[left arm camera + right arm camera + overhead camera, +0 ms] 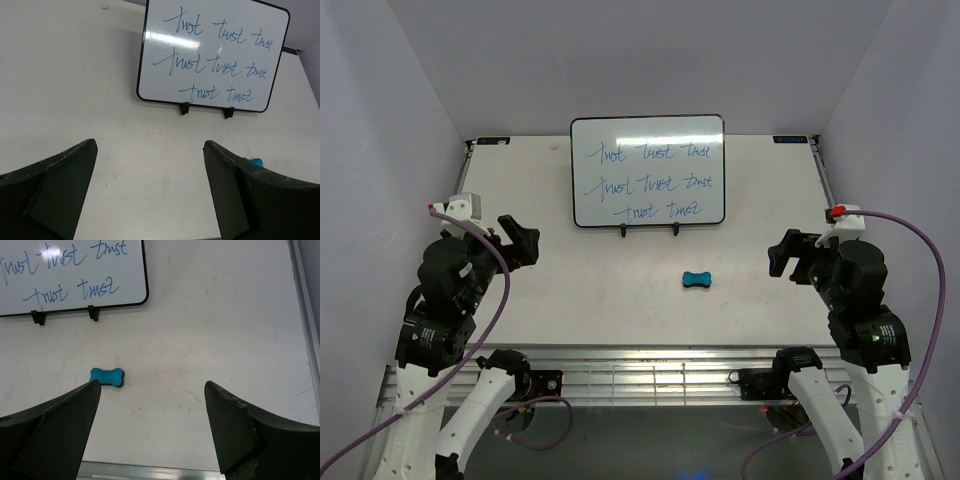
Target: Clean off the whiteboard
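Note:
The whiteboard (648, 170) stands upright on a black wire easel at the table's far middle, covered with three lines of blue scrawl. It also shows in the left wrist view (214, 55) and the right wrist view (70, 275). A small blue bone-shaped eraser (697, 279) lies flat on the table in front of the board, right of centre; it also shows in the right wrist view (107, 376). My left gripper (523, 243) is open and empty at the left. My right gripper (784, 254) is open and empty at the right.
The easel's two black feet (650, 230) stick out under the board. Metal rails (640, 375) run along the table's near edge. Grey walls close in the left, right and back. Purple cables loop off both arms.

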### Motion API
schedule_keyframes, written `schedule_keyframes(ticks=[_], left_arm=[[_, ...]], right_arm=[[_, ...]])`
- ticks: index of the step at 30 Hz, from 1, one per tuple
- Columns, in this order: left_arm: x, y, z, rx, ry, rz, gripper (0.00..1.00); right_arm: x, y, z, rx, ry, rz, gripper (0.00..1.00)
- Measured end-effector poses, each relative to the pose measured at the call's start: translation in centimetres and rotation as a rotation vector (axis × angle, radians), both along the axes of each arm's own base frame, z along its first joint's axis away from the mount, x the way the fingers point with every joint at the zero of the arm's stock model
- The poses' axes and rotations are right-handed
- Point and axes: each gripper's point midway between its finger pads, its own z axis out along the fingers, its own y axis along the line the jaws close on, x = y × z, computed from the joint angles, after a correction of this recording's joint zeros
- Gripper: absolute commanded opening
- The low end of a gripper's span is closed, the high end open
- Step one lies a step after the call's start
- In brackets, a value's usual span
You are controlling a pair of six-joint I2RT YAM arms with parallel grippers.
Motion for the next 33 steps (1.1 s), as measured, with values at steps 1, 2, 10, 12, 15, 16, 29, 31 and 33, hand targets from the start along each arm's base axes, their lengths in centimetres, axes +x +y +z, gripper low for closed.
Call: schedule_keyframes(ticks=[1,2,10,12,15,16,29,31,33], left_arm=[[0.0,0.0,0.0,0.000,0.001,0.000,0.98],[0.0,0.0,-0.1,0.001,0.003,0.000,0.98],[0.5,-0.7,-0.4,-0.007,0.010,-0.033,0.98],[1.1,-1.5,-0.2,-0.018,-0.002,-0.066,0.98],[2.9,-3.6,-0.5,-0.044,-0.019,-0.151,0.98],[4.1,-4.6,-0.6,-0.055,-0.019,-0.190,0.98],[25.4,-1.1,-6.5,-0.316,0.035,-0.360,0.98],[28.4,0.6,-7.9,-0.339,0.034,-0.393,0.98],[30.3,0.4,-9.6,-0.366,0.047,-0.464,0.98]], right_arm=[[0.0,0.0,0.0,0.000,-0.001,0.000,0.90],[0.0,0.0,0.0,0.000,-0.001,0.000,0.90],[0.1,0.7,-0.7,0.016,-0.018,0.035,0.90],[0.0,1.3,-1.2,0.031,-0.028,0.067,0.90],[-0.3,2.1,-1.1,0.055,-0.061,0.116,0.90],[-0.3,2.5,-0.8,0.065,-0.077,0.132,0.90],[-1.2,7.4,0.1,0.178,-0.094,0.409,0.90],[-1.5,7.8,0.3,0.186,-0.096,0.437,0.90],[-1.8,8.1,0.5,0.192,-0.106,0.458,0.90]])
